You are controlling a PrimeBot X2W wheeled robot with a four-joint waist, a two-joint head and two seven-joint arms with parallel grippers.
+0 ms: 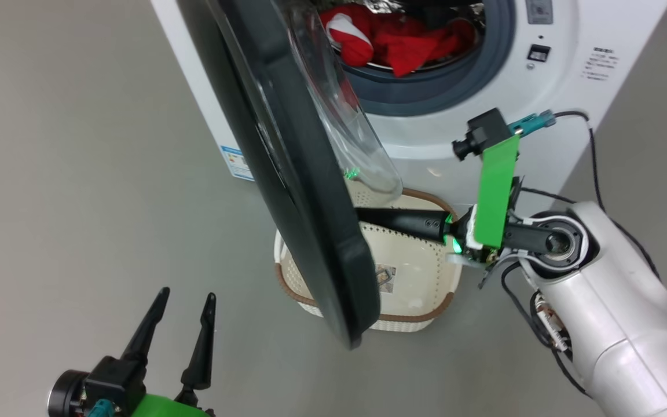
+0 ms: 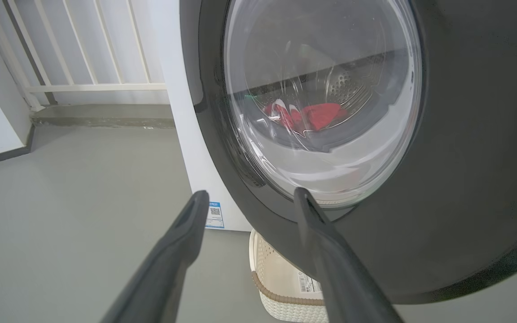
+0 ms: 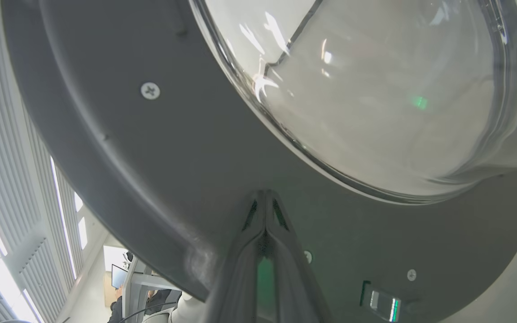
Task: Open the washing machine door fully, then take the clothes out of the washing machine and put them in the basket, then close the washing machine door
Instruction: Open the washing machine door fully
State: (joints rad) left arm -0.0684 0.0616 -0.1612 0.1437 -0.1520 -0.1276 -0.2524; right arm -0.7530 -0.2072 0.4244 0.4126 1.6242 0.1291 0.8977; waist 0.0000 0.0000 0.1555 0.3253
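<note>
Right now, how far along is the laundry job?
Done: the door is unlatched and swung partway out.
In hand: the shut right gripper sets its tips against the door's inner face, apparently to push it wider. The left gripper is open and holds nothing.
Left: the red clothes lie in the washer, the basket has no clothes in it, and the door needs closing afterwards.

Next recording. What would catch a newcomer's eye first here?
The washing machine door, partly open, cuts across the middle of the head view with its black rim and glass bowl. The right gripper, fingers shut, has its tips against the door's inner face. Behind the door, the red clothes lie inside the washing machine, and the basket stands on the floor below.
</note>
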